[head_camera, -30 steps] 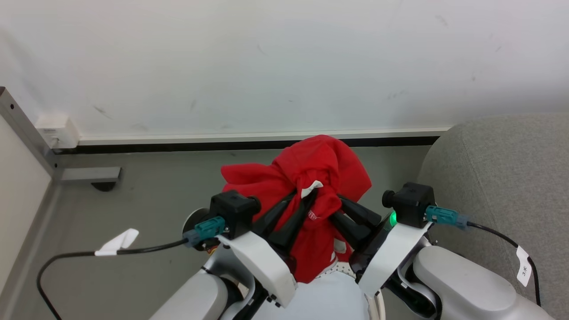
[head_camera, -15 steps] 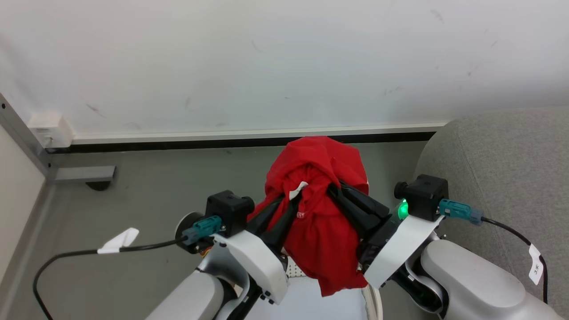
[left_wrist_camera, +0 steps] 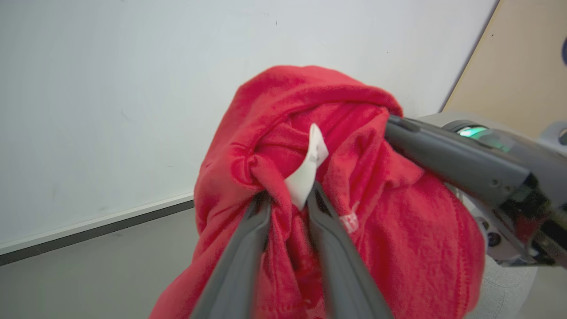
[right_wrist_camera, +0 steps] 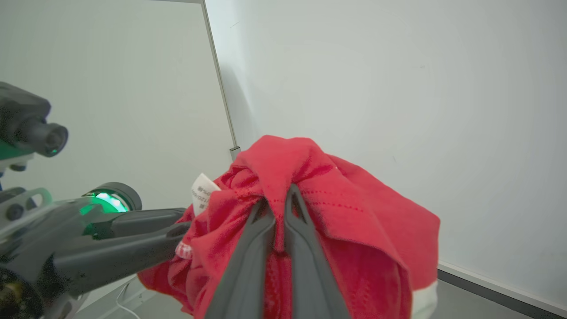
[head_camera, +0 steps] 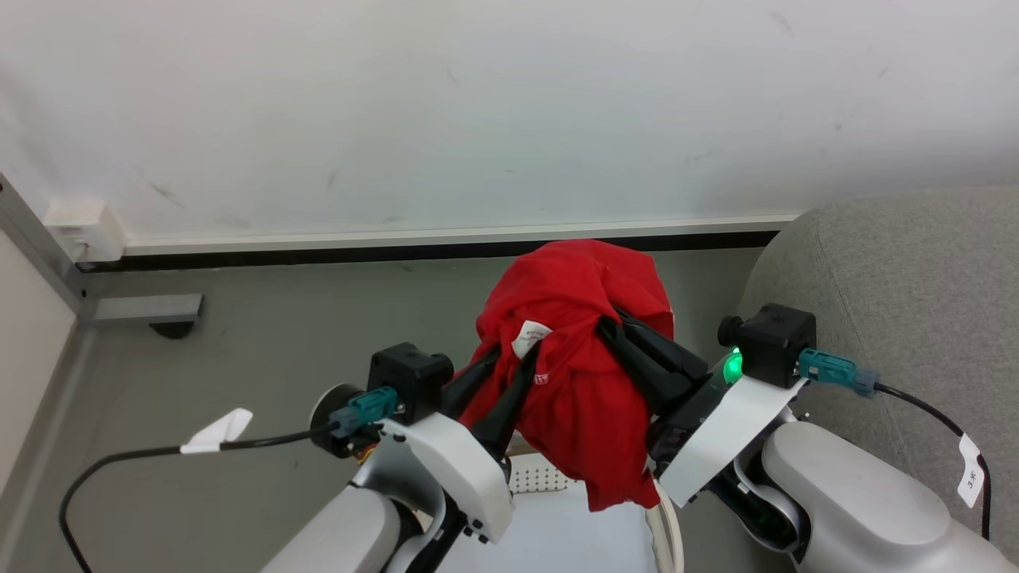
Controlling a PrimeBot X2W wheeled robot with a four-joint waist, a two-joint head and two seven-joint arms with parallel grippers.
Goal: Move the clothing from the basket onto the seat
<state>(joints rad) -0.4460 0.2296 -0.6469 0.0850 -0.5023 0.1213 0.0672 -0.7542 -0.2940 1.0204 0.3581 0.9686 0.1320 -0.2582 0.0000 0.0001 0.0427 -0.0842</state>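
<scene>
Clothing (head_camera: 581, 374), one bright red bundle, hangs in the air over the basket (head_camera: 540, 480), pinched from one side. On the left, the left hand (head_camera: 519, 356) is opening around a fold just beside the single white label (head_camera: 528, 338). On the right, the right hand (head_camera: 614, 326) is clamped on another fold. The cloth's lower edge dangles above a pale sheet (head_camera: 573, 537) lying in the basket. The head view adds one grey seat (head_camera: 899, 302) at the right, not touching the cloth, and the grey floor (head_camera: 279, 334). The left wrist view shows the label sticking up just above that hand's two fingertips. The right wrist view shows a white panel (right_wrist_camera: 423, 301) at the garment's lower right.
</scene>
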